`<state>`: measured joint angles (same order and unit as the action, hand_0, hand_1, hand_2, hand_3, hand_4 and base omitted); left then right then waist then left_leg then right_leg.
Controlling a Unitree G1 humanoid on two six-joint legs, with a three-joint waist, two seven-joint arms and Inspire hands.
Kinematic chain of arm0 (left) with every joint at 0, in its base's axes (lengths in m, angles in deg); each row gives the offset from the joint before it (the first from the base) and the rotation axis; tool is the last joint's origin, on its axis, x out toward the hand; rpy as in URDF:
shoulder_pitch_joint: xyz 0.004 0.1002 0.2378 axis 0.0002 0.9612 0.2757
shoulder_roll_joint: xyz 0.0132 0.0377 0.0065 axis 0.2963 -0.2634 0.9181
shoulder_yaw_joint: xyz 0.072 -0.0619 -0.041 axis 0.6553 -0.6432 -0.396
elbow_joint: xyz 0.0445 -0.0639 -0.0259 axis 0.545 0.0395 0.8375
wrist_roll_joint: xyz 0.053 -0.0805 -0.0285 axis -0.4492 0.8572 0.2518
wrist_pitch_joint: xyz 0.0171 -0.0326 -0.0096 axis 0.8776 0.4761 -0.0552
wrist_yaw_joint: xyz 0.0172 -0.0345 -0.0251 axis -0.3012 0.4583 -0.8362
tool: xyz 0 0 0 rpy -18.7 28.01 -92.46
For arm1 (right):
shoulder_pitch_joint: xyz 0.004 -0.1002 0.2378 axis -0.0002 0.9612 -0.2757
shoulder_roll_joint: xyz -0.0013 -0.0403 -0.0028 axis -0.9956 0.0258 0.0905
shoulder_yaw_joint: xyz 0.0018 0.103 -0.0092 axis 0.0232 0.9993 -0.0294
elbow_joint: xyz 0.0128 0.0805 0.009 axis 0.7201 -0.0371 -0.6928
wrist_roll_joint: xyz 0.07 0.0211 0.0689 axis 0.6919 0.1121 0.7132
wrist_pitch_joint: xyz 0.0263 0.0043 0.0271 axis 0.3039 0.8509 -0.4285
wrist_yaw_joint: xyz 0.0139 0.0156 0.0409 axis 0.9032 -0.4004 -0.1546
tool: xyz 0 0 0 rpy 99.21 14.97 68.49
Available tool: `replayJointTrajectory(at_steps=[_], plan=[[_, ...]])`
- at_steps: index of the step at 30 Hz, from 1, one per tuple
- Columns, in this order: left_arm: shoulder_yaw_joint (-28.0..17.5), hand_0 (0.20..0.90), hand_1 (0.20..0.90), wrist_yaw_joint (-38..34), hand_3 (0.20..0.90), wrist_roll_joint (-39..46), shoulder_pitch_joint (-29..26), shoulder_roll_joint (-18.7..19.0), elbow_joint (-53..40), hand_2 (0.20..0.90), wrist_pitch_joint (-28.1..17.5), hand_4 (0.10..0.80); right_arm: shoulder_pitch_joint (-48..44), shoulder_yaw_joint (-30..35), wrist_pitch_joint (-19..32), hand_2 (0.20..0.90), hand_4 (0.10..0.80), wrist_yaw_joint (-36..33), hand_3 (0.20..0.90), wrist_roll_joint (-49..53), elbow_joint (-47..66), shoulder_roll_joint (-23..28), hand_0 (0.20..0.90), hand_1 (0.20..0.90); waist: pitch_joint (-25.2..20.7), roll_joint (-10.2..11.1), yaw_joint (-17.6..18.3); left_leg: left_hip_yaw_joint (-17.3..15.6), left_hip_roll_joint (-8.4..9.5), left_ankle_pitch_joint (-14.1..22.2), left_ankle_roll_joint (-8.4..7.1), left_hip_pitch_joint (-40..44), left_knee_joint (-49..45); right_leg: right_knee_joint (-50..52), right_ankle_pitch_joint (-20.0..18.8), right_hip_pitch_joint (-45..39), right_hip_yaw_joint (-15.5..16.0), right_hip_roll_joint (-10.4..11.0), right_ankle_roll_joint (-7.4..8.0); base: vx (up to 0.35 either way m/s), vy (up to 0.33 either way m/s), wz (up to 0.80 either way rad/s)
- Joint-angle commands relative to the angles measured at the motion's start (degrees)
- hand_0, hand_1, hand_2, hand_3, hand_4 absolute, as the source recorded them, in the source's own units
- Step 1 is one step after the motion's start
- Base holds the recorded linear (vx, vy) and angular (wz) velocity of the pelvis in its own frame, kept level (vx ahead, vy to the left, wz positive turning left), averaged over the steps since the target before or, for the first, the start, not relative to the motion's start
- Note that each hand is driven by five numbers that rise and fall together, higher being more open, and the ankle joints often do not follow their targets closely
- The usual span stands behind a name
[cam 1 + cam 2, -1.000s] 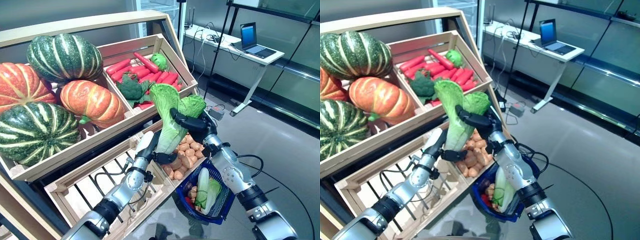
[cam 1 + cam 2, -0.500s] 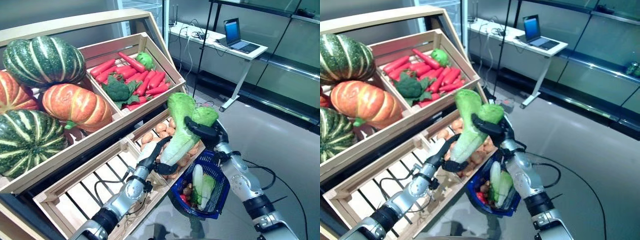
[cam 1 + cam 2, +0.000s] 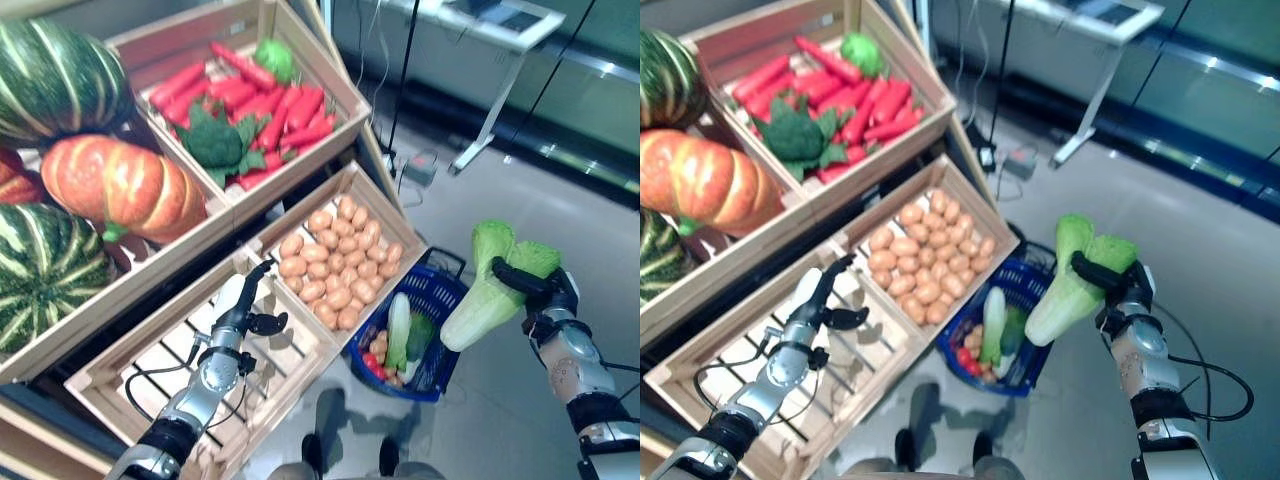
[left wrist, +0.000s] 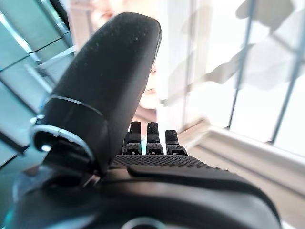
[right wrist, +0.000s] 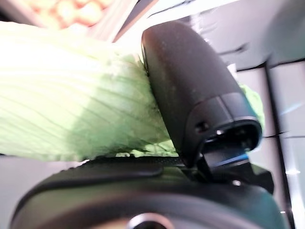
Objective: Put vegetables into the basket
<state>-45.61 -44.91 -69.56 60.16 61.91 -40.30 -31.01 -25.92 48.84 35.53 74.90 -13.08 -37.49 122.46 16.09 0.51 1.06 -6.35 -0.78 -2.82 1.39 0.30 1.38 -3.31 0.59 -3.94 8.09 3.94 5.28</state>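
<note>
Cabbage (image 3: 487, 290) in right hand (image 3: 545, 295) — beside basket (image 3: 435, 300)

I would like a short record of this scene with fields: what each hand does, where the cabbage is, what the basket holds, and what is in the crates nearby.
right hand: right hand shut on the cabbage, held in the air
cabbage position: to the right of the basket, not inside it
left hand: left hand open, holding nothing, over the empty crate
basket: blue basket on the floor, already holding a pale cabbage and other vegetables
potato crate: potatoes, beside the basket
upper crate: carrots and broccoli
far left: pumpkins
</note>
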Motion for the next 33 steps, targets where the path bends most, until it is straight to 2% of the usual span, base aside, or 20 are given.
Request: replayJointTrajectory(at_steps=[1, 5, 9, 15, 19, 26, 31, 32, 33], plan=[[-0.55, 0.900, 0.900, -3.70, 0.900, 2.43, -8.21, 1.80, -2.62, 0.900, -5.49, 0.800, -12.42, 3.98, 10.99, 0.300, 0.400, -2.57, 0.300, 2.50, 0.62, 3.90, 0.300, 0.300, 1.64, -0.65, -2.48, 2.05, 0.58, 10.56, -1.27, -3.56, -13.17, 14.66, 7.83, 5.03, 3.66, -0.82, -6.11, -0.098, -0.005, 0.25], [-0.28, 0.900, 0.900, -5.41, 0.900, 3.86, -9.14, 1.93, -3.75, 0.900, -7.48, 0.800, -17.10, 2.82, 11.32, 0.300, 0.400, -3.96, 0.300, 1.88, -2.77, 5.19, 0.300, 0.300, 5.24, -2.08, -3.09, 2.88, 1.03, 11.77, -1.59, -9.33, -20.00, 22.05, 9.92, 10.20, 5.29, 0.53, -7.08, -0.113, 0.008, 0.16], [-0.57, 0.900, 0.900, -5.91, 0.900, 4.40, -9.46, 2.67, -6.52, 0.900, -8.37, 0.800, -19.78, 1.77, 11.97, 0.300, 0.400, -6.52, 0.300, 1.03, -3.65, 5.45, 0.300, 0.300, 8.19, -2.98, -3.41, 2.99, 1.62, 14.57, -1.33, -16.36, -29.42, 33.28, 13.34, 17.22, 5.89, 2.31, -8.21, -0.101, 0.008, 0.09], [-0.57, 0.900, 0.900, -5.92, 0.900, 5.79, -9.79, 3.26, -10.93, 0.900, -7.94, 0.800, -24.51, 0.27, 10.20, 0.300, 0.400, -11.75, 0.300, -2.33, -5.84, 6.24, 0.300, 0.300, 11.49, -3.86, -3.83, 2.43, 3.02, 19.60, 0.83, -26.83, -42.94, 49.44, 17.78, 28.42, 6.04, 5.99, -9.06, -0.080, 0.000, 0.21], [0.59, 0.900, 0.900, -6.62, 0.900, 6.68, -9.96, 2.49, -10.84, 0.900, -8.30, 0.800, -25.81, 0.47, 9.47, 0.300, 0.400, -11.98, 0.300, -3.13, -7.04, 6.07, 0.300, 0.300, 12.42, -4.24, -3.49, 2.19, 2.91, 21.28, 0.46, -29.52, -47.14, 53.67, 19.28, 31.01, 5.71, 6.72, -9.29, -0.017, 0.000, 0.05], [2.22, 0.900, 0.900, -9.44, 0.900, 8.08, -11.61, 0.61, -12.21, 0.900, -9.70, 0.800, -28.19, 0.95, 9.92, 0.300, 0.400, -11.68, 0.300, -2.90, -11.32, 7.11, 0.300, 0.300, 13.71, -5.63, -3.27, 1.64, 4.09, 23.76, 1.49, -34.95, -54.59, 61.89, 22.14, 37.18, 5.08, 8.52, -9.98, -0.047, 0.028, -0.04], [2.81, 0.900, 0.900, -9.75, 0.900, 8.30, -11.86, 0.67, -13.12, 0.900, -9.24, 0.800, -28.23, 1.03, 9.79, 0.300, 0.400, -12.32, 0.300, -3.65, -10.48, 6.72, 0.300, 0.300, 13.71, -5.64, -3.20, 1.12, 3.85, 25.54, 1.96, -37.70, -58.73, 65.62, 23.40, 40.19, 4.64, 9.00, -10.19, -0.050, -0.003, 0.02], [2.85, 0.900, 0.900, -9.68, 0.900, 8.31, -11.87, 0.67, -13.07, 0.900, -9.22, 0.800, -28.21, 1.08, 9.62, 0.441, 0.494, -12.19, 0.441, -3.48, -10.58, 6.72, 0.441, 0.441, 13.71, -5.58, -3.17, 1.11, 3.68, 25.66, 1.97, -37.89, -59.29, 65.99, 23.56, 40.37, 4.54, 8.99, -10.22, 0.000, 0.000, 0.00], [2.86, 0.900, 0.900, -9.64, 0.900, 8.31, -11.88, 0.71, -13.04, 0.900, -9.26, 0.800, -28.19, 1.10, 9.52, 0.552, 0.568, -12.25, 0.552, -3.42, -10.63, 6.75, 0.552, 0.552, 13.71, -5.55, -3.17, 1.10, 3.61, 25.68, 1.97, -37.96, -59.49, 66.11, 23.63, 40.42, 4.53, 8.99, -10.25, 0.000, 0.000, 0.00]])
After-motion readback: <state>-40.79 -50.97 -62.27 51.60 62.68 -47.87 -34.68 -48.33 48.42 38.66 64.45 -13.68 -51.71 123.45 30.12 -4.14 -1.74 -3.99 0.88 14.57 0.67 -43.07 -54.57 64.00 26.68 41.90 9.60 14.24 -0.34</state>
